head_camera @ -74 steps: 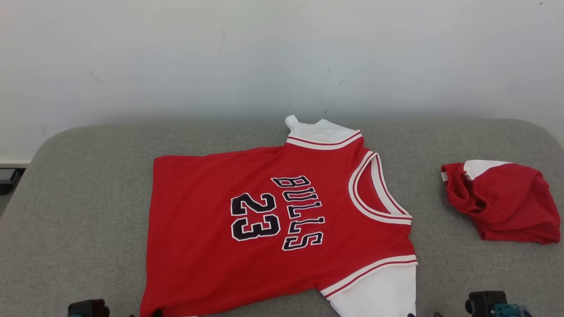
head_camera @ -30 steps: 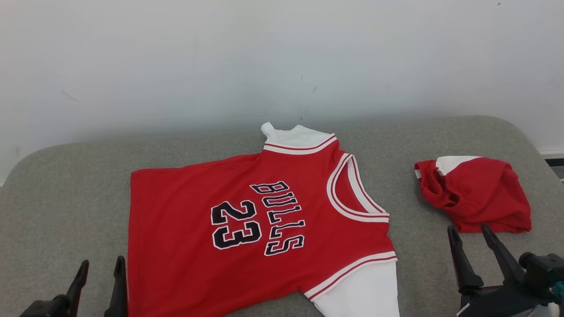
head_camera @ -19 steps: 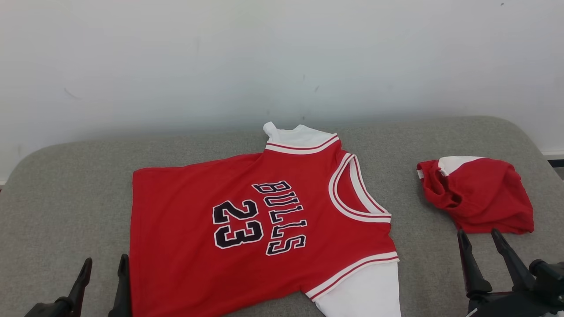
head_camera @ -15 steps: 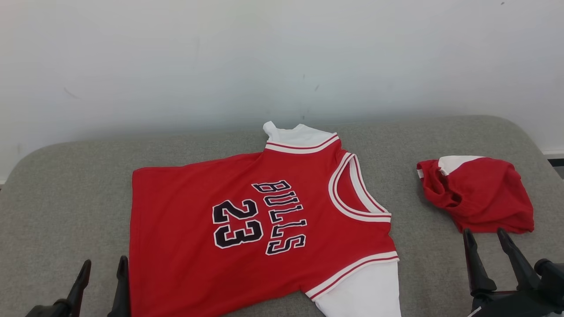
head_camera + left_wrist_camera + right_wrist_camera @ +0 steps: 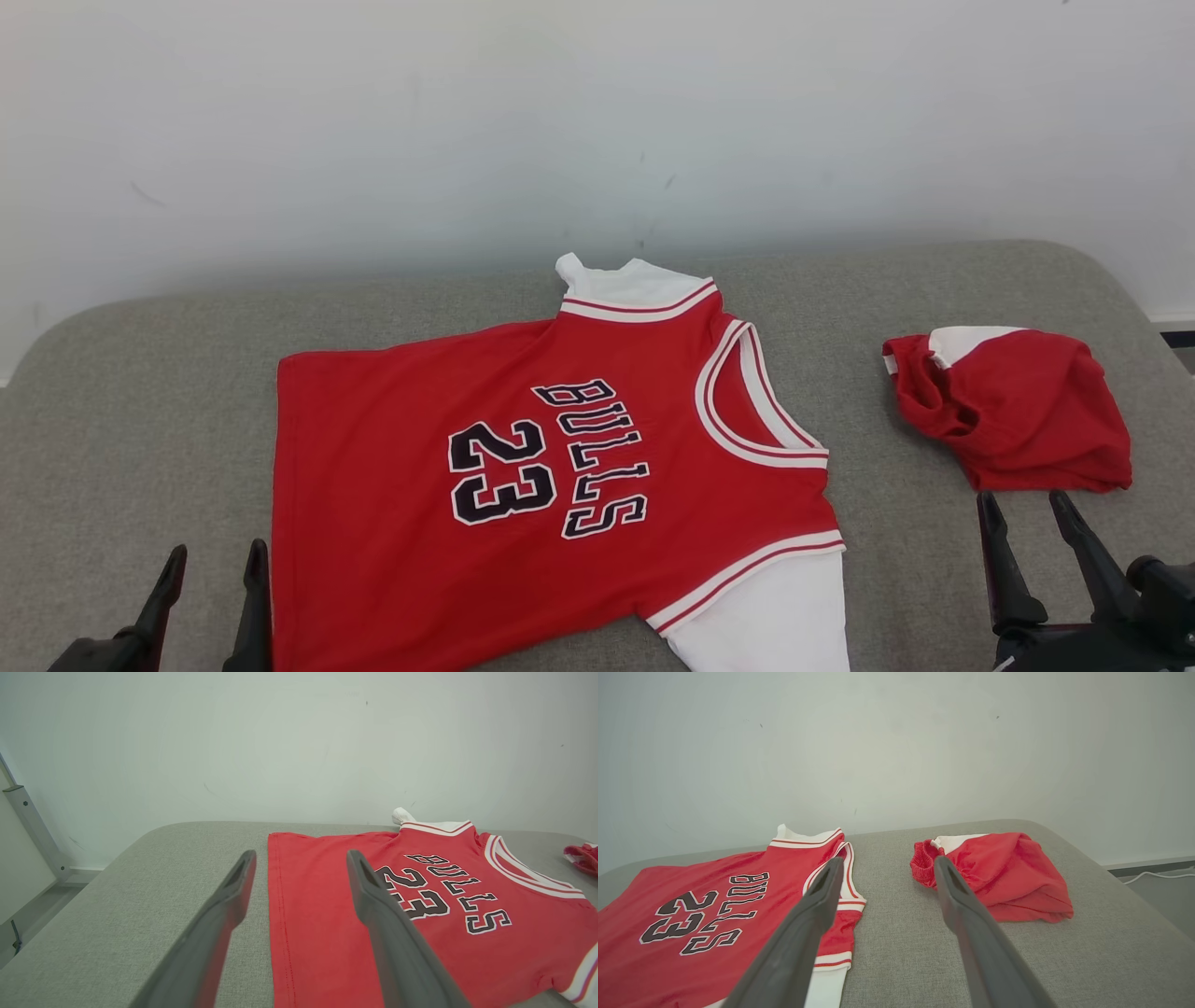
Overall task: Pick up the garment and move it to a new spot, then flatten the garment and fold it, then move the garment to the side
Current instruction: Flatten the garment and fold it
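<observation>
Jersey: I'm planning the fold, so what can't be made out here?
- Jersey: near edge and white sleeve cut off by the head view's bottom edge.
- Red bundle: crumpled; its own folds hide what garment it is.
- Left claw, right claw: bases cut off at the same edge.

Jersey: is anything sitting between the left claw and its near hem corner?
Nothing visible. The open left claw hovers right beside the hem edge of the jersey, with just grey padding between them. The bunched red garment lies off by the right claw, away from that path.
</observation>
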Tool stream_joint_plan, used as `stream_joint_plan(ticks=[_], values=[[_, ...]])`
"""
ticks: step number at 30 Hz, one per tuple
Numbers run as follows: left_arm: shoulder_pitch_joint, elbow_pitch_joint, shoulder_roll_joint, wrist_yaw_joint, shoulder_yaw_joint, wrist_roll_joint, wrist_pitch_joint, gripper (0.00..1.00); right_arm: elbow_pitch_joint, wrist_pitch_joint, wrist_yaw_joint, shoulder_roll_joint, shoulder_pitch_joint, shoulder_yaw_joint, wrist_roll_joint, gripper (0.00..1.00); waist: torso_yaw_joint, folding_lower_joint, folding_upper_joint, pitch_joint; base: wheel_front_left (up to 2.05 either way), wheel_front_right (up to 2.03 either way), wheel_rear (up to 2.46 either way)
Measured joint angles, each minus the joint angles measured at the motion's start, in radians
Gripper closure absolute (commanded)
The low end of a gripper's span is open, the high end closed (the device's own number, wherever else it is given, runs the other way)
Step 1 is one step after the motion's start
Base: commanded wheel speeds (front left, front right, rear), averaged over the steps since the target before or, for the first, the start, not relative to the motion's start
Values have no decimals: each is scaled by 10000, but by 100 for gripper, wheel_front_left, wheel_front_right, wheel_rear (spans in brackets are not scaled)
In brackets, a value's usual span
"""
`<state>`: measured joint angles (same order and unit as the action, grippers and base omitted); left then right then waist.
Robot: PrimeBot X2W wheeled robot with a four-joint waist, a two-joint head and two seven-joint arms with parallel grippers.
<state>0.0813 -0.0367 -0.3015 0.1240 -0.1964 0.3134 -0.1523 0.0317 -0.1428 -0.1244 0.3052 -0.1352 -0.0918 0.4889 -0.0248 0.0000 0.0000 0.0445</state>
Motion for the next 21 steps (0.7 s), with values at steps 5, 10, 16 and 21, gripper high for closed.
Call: stream_joint_plan(ticks=[5, 10, 16, 21], values=[[1, 127, 6, 0, 8, -69, 128, 0, 33, 35, 0, -46, -7, 63, -90, 0, -7, 0, 0, -13, 0, 0, 0], [-8, 184, 38, 0, -36, -282, 364, 0, 36, 188, 0, -81, -57, 180, -159, 0, -51, 0, 0, -11, 0, 0, 0], [-4, 234, 42, 0, -96, -316, 692, 0, 40, 472, -2, -134, -248, 219, -173, 0, -194, 0, 0, 41, 0, 0, 0], [-1, 213, 2, -201, -272, -134, 1204, 0, 13, 986, -2, -163, -331, 12, -171, 0, -302, 0, 0, 13, 0, 0, 0]])
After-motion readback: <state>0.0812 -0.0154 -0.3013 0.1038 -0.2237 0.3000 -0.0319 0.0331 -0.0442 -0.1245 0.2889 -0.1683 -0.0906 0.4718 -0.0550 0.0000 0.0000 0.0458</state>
